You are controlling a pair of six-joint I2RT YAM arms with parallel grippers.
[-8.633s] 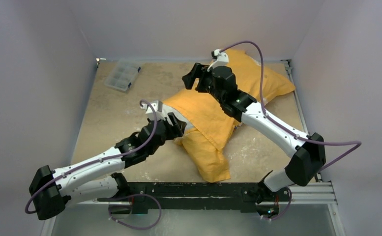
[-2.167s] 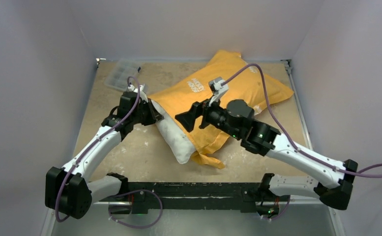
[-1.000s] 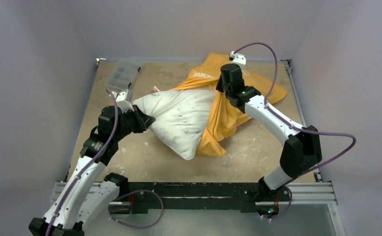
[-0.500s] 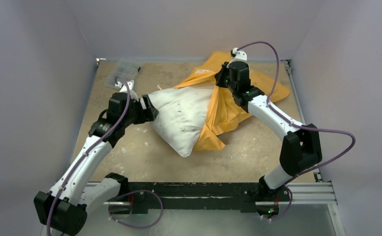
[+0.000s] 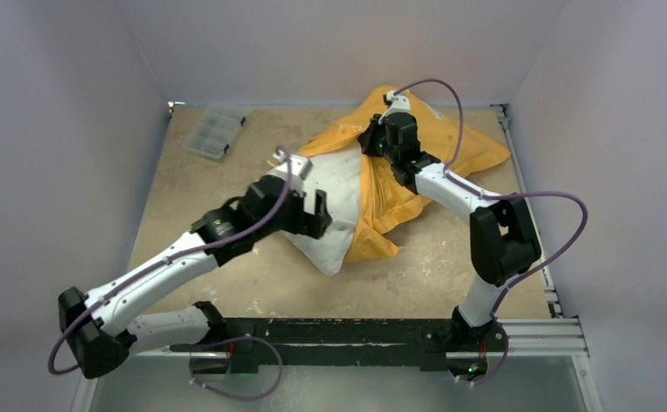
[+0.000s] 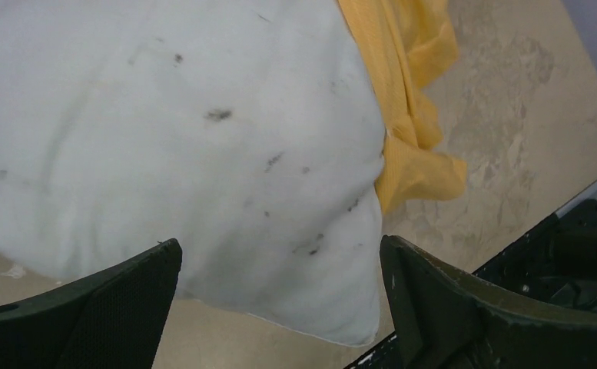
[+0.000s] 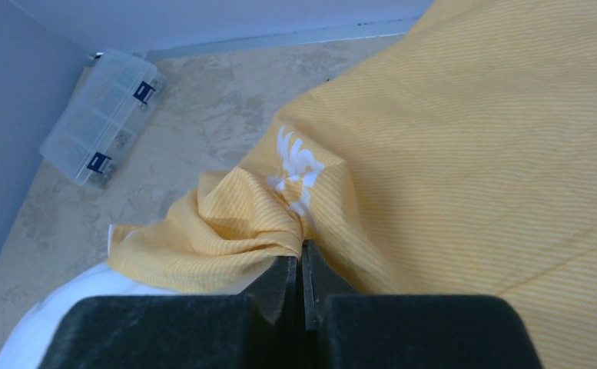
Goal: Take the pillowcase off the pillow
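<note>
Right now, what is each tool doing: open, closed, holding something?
Left tool: open, holding nothing, the pillow just ahead.
Right tool: closed on a fold of the pillowcase.

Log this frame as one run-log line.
left gripper: open over pillow | right gripper: shut on pillowcase fold | pillow: partly exposed | removal: incomplete

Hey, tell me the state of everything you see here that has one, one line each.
pillow: partly out, near end bare, far end inside the pillowcase.
pillowcase: bunched back over the pillow's far end, pinched at a fold.
left pincer: open, over the pillow's bare corner, holding nothing.
right pincer: shut on the pillowcase.
organizer box: lid closed, lying flat at far left.
</note>
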